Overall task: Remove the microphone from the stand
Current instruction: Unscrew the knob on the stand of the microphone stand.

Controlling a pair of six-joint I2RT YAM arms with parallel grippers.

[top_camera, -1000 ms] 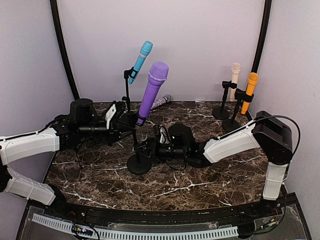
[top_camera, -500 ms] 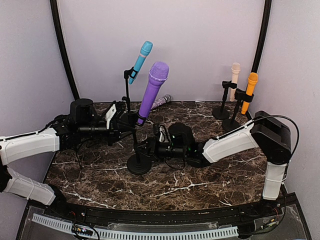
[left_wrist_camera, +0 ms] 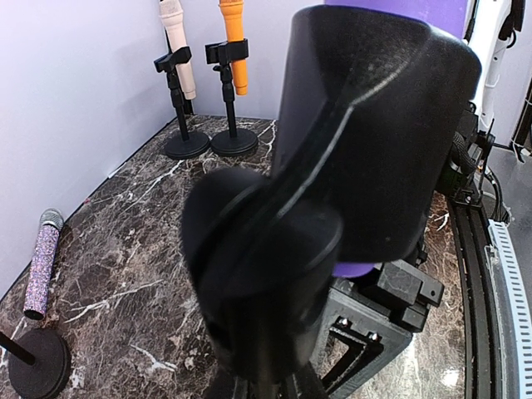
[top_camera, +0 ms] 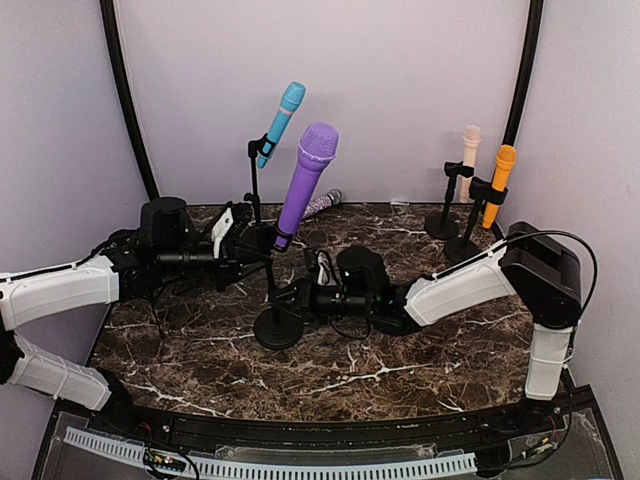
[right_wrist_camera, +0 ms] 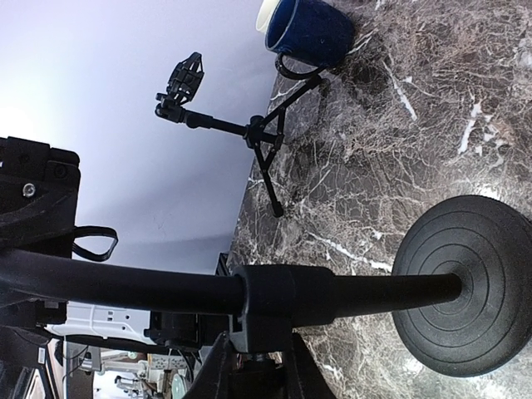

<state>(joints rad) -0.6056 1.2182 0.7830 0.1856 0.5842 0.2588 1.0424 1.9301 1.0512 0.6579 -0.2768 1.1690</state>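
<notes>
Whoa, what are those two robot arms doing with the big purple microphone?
They are getting ready to take the purple microphone off its stand. The right pincer grips the stand's pole low down, probably to steady it. The left pincer is closed up by the clip. The microphone sits in the clip.
</notes>
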